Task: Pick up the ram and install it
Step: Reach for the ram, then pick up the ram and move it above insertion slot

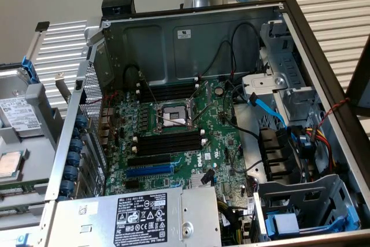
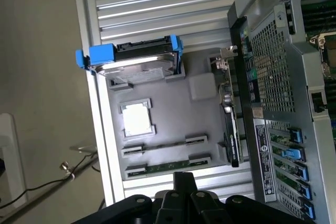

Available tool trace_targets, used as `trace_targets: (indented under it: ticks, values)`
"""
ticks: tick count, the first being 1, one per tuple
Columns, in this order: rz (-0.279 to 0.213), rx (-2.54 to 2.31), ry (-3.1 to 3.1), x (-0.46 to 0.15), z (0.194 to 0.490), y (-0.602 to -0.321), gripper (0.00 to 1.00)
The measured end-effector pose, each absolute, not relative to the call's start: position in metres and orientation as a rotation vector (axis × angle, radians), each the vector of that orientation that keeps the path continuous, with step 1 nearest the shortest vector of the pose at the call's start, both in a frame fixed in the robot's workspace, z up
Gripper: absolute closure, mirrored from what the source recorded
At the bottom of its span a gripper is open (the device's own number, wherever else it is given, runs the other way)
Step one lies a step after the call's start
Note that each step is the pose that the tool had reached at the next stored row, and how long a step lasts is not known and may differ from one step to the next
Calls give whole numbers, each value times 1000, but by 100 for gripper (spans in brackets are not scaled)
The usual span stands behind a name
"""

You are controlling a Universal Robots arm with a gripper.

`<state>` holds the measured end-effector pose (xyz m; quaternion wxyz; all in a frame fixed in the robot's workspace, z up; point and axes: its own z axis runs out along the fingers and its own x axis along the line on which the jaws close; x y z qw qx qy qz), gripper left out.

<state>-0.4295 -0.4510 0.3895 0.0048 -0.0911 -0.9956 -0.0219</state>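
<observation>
The ram [image 2: 164, 167] is sitting in the gray tray [image 2: 173, 114] outside the computer case [image 2: 278, 77]. A small gray clip is cradling each end. It's looking like it's standing on edge, thin green side facing the wrist camera, but I can't say for sure.

Long axis: it's running crosswise to the way the fingers [image 2: 184, 179] are pointing. One end is aiming at the case's perforated wall, the other at the tray's outer edge.

You're seeing the ram just ahead of the fingertips, near but apart, and it's the closest thing to them on the tray. The fingers are pressed fully together and carrying nothing. I can't tell whether their closing direction is lining up across the stick's thin side.

Going outward in the tray:
- A second clip pair is holding a thinner dark strip [image 2: 165, 146], parallel and just beyond the ram; I can't tell what it is.
- Past that a processor chip [image 2: 137, 119] is lying.
- At the far end a hard drive [image 2: 131, 59] is sitting in blue brackets.

The tray and case are resting on the slatted desk [image 2: 157, 3].

Inside the case, the empty black memory slots [image 1: 167, 143] are lying beside the processor socket [image 1: 173, 114]. They're running from the exterior view's left to its right, well apart from the ram.
</observation>
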Motion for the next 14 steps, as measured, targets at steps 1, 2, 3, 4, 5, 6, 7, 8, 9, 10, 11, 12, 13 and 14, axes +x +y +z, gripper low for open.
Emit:
trace_targets:
  ticks: [1,2,3,4,5,6,7,8,9,10,11,12,13,14]
  values:
    - [-69,-285,-3118,-429,389,-451,89]
    - [-69,-285,-3118,-429,390,-451,89]
    - [-69,-285,-3118,-429,390,-451,89]
    - [-69,-285,-3118,-429,389,-451,89]
    - [-69,-285,-3118,-429,390,-451,89]
    - [-69,-285,-3118,-429,389,-451,89]
    - [-69,-285,-3118,-429,390,-451,89]
    - [-69,-285,-3118,-429,390,-451,89]
    - [-69,-285,-3118,-429,390,-451,89]
    - [-69,-285,-3118,-429,389,-451,89]
    - [-69,-285,-3118,-429,390,-451,89]
    - [-69,-285,-3118,-429,390,-451,89]
    - [-69,-285,-3118,-429,389,-451,89]
    - [-69,-285,-3118,-429,389,-451,89]
